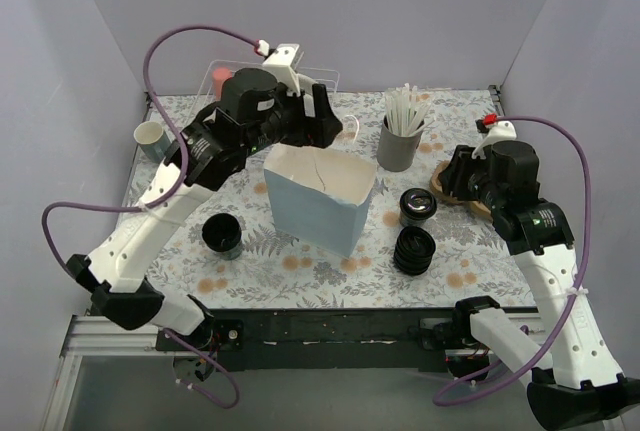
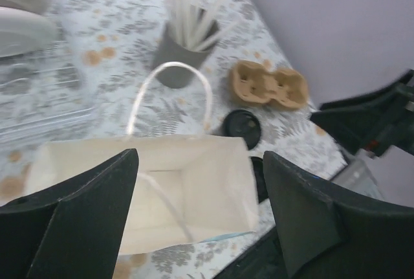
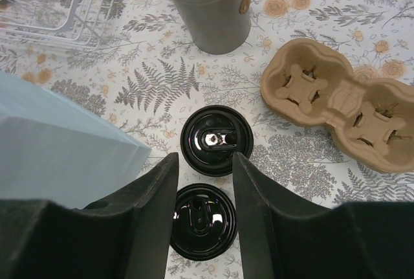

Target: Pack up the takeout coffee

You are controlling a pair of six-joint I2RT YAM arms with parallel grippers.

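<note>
The takeout coffee, a black cup with a shiny lid, stands right of the open light-blue paper bag. It also shows in the right wrist view and in the left wrist view. My right gripper is open and empty, held high above the coffee and the stack of black lids; in the top view it hangs near the cardboard carrier. My left gripper is open and empty above the bag's mouth, at the bag's far side.
A lidless black cup stands left of the bag. A grey cup of white sticks and a tan cup carrier are at the back right. A wire rack and a small pale cup are at the back left.
</note>
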